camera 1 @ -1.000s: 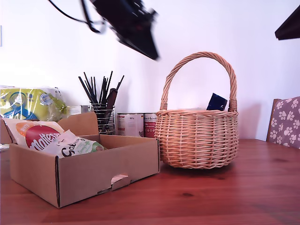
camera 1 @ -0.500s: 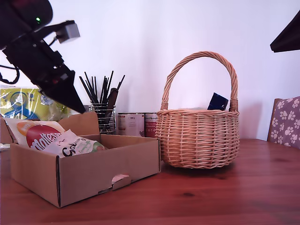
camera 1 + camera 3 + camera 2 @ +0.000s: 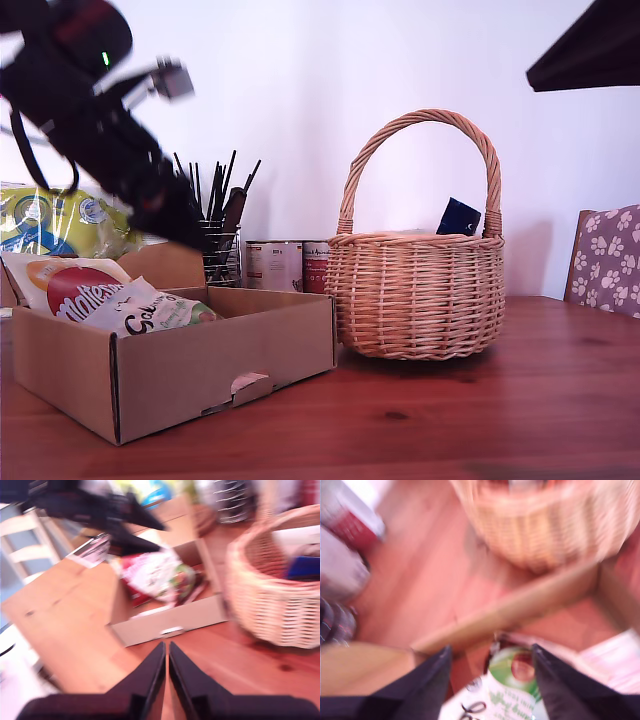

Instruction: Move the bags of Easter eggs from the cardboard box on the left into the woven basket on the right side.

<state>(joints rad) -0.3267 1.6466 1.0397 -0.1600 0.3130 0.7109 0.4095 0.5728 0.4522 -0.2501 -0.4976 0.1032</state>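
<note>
Glossy cream bag (image 3: pixel 512 692) beneath my first end effector (image 3: pixel 490 677), fingers spread, may slip inside the cardboard box (image 3: pixel 200 370) if pinched off-centre.

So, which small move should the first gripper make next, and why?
Probably lower my first gripper a little onto the glossy cream sweet pouch with green print. Its fingers stand open on either side of that pouch, which lies in the shallow brown cardboard box, not yet in the round tan wicker basket. The wrist view is blurred, so go slowly.
</note>
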